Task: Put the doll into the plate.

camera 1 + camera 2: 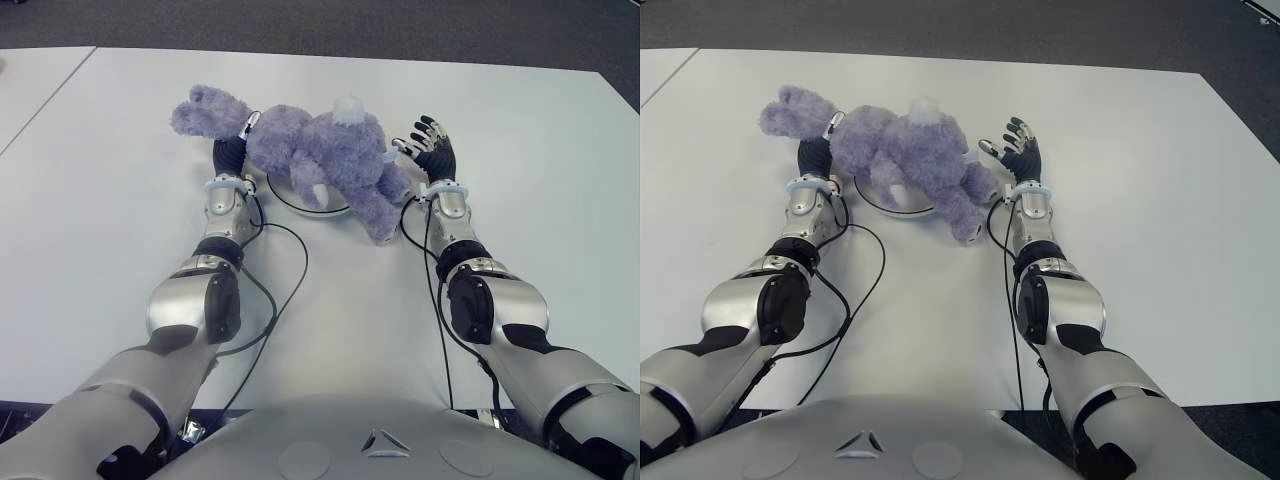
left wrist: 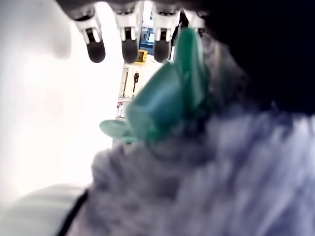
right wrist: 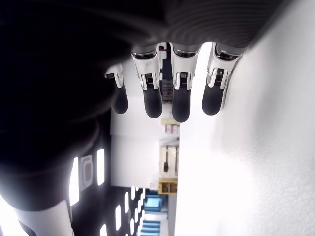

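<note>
A purple plush doll (image 1: 320,150) lies across a white plate (image 1: 300,200) on the white counter (image 1: 120,200). Its body covers most of the plate, so that only the near rim with its dark edge shows. Its head reaches toward the robot's left, past the plate, and one leg hangs over the rim toward the right, ending on the counter. A white tuft sits on the doll's far side.

The left hand (image 1: 232,152) is tucked against the doll's head and neck, partly buried under the fur. In the left wrist view its fingers (image 2: 129,46) stretch out straight past the plush and a green bit of the doll (a bow or ribbon, perhaps), and they close on nothing.

The right hand (image 1: 428,150) stands just beside the doll's leg, on the right of it. Its fingers (image 3: 152,101) are spread and hold nothing.

Black cables run along both forearms and lie on the counter. No writing or label can be read on anything here.
</note>
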`<state>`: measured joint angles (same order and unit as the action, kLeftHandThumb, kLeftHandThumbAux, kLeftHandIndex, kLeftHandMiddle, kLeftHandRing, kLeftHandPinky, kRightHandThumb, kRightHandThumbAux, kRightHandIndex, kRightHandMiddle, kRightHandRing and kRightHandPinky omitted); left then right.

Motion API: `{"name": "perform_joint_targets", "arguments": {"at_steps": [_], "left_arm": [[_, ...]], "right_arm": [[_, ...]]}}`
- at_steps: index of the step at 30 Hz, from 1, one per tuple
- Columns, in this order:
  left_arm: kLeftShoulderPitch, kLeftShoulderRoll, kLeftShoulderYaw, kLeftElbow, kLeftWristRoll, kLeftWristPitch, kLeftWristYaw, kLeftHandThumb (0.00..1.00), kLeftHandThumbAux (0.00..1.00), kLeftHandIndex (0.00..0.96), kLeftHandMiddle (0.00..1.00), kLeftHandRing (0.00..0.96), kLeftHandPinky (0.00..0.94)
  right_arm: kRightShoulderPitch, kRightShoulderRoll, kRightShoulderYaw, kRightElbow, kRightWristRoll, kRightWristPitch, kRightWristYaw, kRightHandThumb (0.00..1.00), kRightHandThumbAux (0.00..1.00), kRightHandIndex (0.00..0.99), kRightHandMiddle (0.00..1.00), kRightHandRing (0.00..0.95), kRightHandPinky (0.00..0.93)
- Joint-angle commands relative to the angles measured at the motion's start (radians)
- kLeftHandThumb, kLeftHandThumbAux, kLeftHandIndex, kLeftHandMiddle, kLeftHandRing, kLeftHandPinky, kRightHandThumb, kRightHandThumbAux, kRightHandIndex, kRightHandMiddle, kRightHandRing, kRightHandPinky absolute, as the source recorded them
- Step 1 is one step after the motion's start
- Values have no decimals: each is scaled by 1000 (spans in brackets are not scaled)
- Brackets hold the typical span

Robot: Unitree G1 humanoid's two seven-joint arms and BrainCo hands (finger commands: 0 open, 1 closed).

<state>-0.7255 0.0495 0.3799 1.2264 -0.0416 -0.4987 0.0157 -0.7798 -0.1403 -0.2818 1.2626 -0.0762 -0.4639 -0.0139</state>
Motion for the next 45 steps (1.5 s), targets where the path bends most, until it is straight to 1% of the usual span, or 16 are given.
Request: {"name": "perform_joint_targets", "arguments": {"at_steps": [1, 5, 11, 17, 26, 32, 38, 45], "left_arm": [[234, -45, 26, 131, -19, 79, 11, 0, 555, 44, 81, 79, 107], [229, -43, 27, 133, -20, 105, 14, 0, 548, 39, 77, 77, 97], [225, -45, 26, 135, -19, 118, 24, 0, 543, 37, 71, 73, 94], [228, -48, 26, 133, -18, 99, 22, 0, 539, 39, 72, 75, 102], [228, -49, 27, 134, -20, 103, 21, 0, 536, 41, 76, 79, 105], [226, -48, 20, 135, -12, 122, 33, 0, 546, 46, 81, 81, 105], [228, -49, 26, 134, -18, 107, 30, 0, 549, 48, 81, 82, 108], [226, -46, 23, 135, -17, 126, 29, 0, 554, 43, 80, 79, 99]], "right_arm": [[194, 47, -10, 109, 3, 108, 6, 0, 773, 126, 144, 143, 158], [195, 46, -15, 109, 6, 107, 9, 0, 774, 128, 145, 144, 164], [196, 46, -23, 109, 10, 106, 15, 0, 778, 133, 152, 148, 163], [195, 46, -24, 108, 9, 101, 18, 0, 778, 130, 151, 146, 152], [195, 45, -19, 108, 4, 104, 11, 0, 772, 123, 141, 136, 140], [196, 45, -20, 108, 4, 108, 10, 0, 769, 120, 137, 131, 136], [196, 46, -24, 108, 9, 112, 9, 0, 781, 125, 140, 134, 145], [196, 47, -25, 108, 9, 112, 4, 0, 792, 127, 144, 138, 152]]}}
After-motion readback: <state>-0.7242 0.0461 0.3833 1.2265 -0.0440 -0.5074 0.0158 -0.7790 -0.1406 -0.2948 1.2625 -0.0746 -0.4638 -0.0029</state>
